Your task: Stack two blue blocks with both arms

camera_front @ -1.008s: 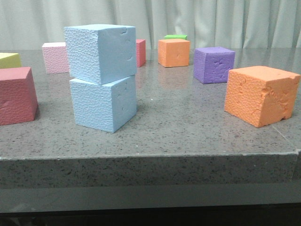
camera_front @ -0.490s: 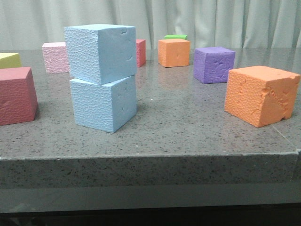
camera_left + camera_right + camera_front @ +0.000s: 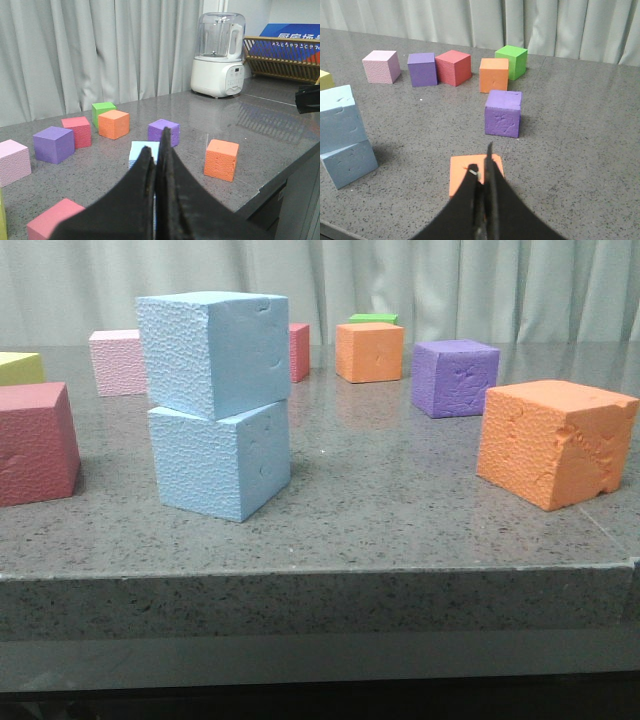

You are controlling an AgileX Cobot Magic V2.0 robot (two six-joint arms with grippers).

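Two sky-blue foam cubes stand stacked on the grey stone table. The upper blue block (image 3: 215, 348) sits on the lower blue block (image 3: 222, 462), slightly turned and offset. The stack also shows in the right wrist view, upper (image 3: 339, 118) on lower (image 3: 350, 162). In the left wrist view only the stack's top (image 3: 142, 151) peeks out behind my fingers. My left gripper (image 3: 157, 145) is shut and empty, well back from the stack. My right gripper (image 3: 484, 165) is shut and empty, above a near orange cube (image 3: 467, 177). Neither gripper appears in the front view.
Other cubes lie around: a large orange one (image 3: 555, 442) at the front right, purple (image 3: 455, 377), orange (image 3: 369, 351), green (image 3: 373, 318), pink (image 3: 117, 362), dark red (image 3: 36, 442) at the left, yellow (image 3: 20, 367). A white blender (image 3: 219, 55) and a wooden rack (image 3: 282, 57) stand off to one side.
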